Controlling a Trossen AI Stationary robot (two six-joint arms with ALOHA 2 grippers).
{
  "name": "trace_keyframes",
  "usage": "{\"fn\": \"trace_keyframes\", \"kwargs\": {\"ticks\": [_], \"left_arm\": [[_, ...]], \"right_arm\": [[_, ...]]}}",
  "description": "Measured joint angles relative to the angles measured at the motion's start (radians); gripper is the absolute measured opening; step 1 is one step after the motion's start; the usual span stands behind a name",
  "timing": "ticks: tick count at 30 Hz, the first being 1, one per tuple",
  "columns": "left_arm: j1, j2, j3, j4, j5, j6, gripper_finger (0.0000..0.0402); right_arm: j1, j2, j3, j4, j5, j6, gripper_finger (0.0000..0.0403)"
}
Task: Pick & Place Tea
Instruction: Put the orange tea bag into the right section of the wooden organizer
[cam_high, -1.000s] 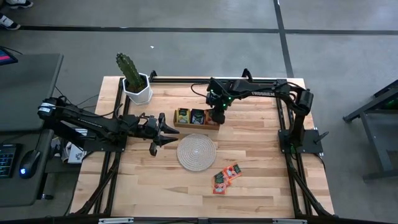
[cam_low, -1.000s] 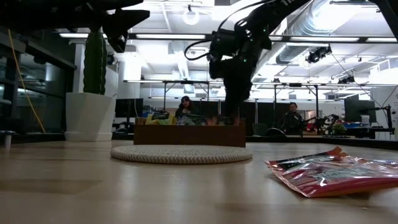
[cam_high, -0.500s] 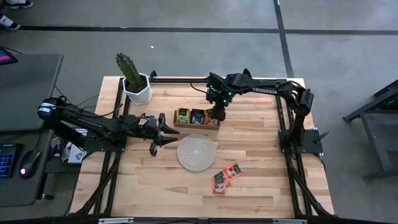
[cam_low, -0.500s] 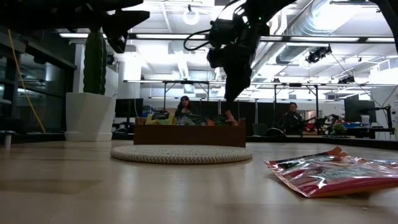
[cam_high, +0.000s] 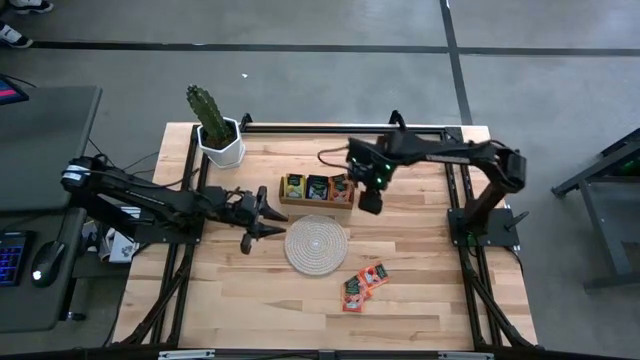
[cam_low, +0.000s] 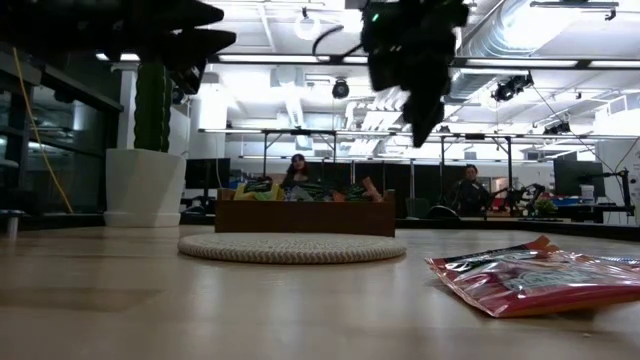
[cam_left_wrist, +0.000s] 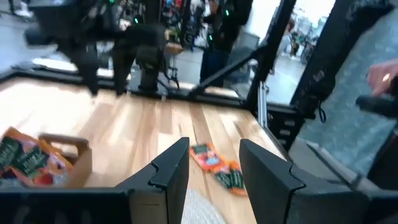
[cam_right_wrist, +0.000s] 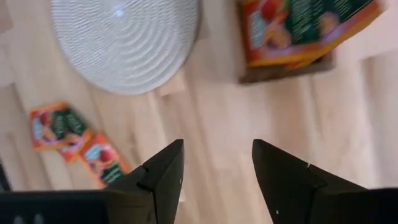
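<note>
A brown wooden tray (cam_high: 318, 201) stands at the table's far middle. It holds yellow-green (cam_high: 293, 186), dark (cam_high: 317, 187) and orange-red (cam_high: 340, 184) tea sachets. In front of it lies the round woven mat (cam_high: 317, 243). A few orange-red sachets (cam_high: 364, 284) lie flat on the table near the front. My right gripper (cam_high: 370, 203) hangs open and empty just right of the tray, pointing steeply down (cam_right_wrist: 217, 165). My left gripper (cam_high: 272, 212) waits open and level, left of the mat, nothing between its fingers (cam_left_wrist: 214, 165).
A white pot with a cactus (cam_high: 218, 138) stands at the far left corner. Black frame rails run along the table's left and right edges. Bare wood lies between mat, tray and the loose sachets (cam_right_wrist: 74, 140). People sit in the room beyond the table (cam_low: 296, 172).
My right gripper has risen out of the tray's right compartment and swung toward the table's right edge, tipping more steeply downward. An orange-red sachet now shows in that compartment, where the gripper stood before. The left arm's wrist tipped slightly.
</note>
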Motion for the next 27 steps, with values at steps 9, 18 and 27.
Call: {"fn": "trace_keyframes", "kwargs": {"ticks": [9,18,27], "left_arm": [[0.000,0.109,0.001,-0.018,0.134,0.022,0.0140],[0.000,0.316,0.001,0.095,0.253,0.003,0.0140],[-0.002,0.502,0.094,0.237,0.251,-0.106,0.0140]], "right_arm": [[0.295,-0.275,-0.294,0.391,0.130,0.486,0.0185],[0.647,-0.309,-0.514,0.790,0.456,0.920,0.0172],[0.843,-0.216,-0.521,0.889,0.634,0.977,0.0072]]}}
